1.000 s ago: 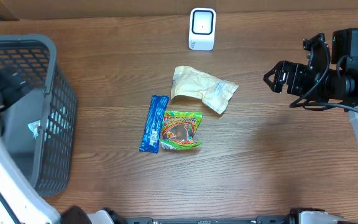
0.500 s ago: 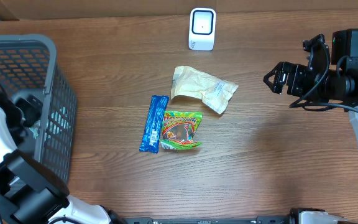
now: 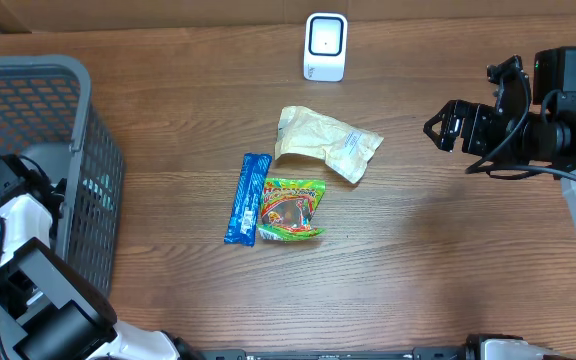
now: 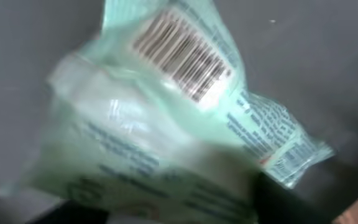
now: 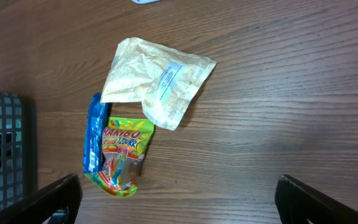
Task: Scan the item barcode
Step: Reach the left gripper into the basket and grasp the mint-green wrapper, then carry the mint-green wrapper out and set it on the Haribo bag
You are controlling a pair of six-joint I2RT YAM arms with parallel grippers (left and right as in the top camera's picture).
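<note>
3 packets lie mid-desk (image 3: 448, 260): a cream pouch (image 3: 323, 140), a blue bar wrapper (image 3: 247, 199) and a green Haribo bag (image 3: 290, 208). A 4th, a pale green packet (image 4: 135, 143), is inside the grey basket (image 3: 28, 65) at the desk's left end. It fills the left wrist view right under the left pincer (image 4: 173, 208), so I take it as the item in hand.

The packet's barcode (image 4: 180, 56) faces the wrist camera. Its stripe band runs diagonally from upper left to lower right in that view.

The left pincer's dark fingers (image 4: 278, 199) show at the packet's lower edge. Whether they are clamped on the packet or only close to it, I cannot tell.

The white scanner (image 3: 325, 45) stands at the far edge of the desk, well apart from the basket. The coming move therefore turns on carrying the packet up out of the basket and across to the scanner, barcode toward its face.

The left arm (image 3: 23, 215) is the nearer one by far. The right pincer (image 3: 440, 128) hovers with its fingers wide apart over the right end of the desk, holding nothing.

"HARIBO" reads clearly on the green bag, with what looks like "ZOURR" beneath it. The small print on the pale green packet and the label on the cream pouch are too blurred to read.
</note>
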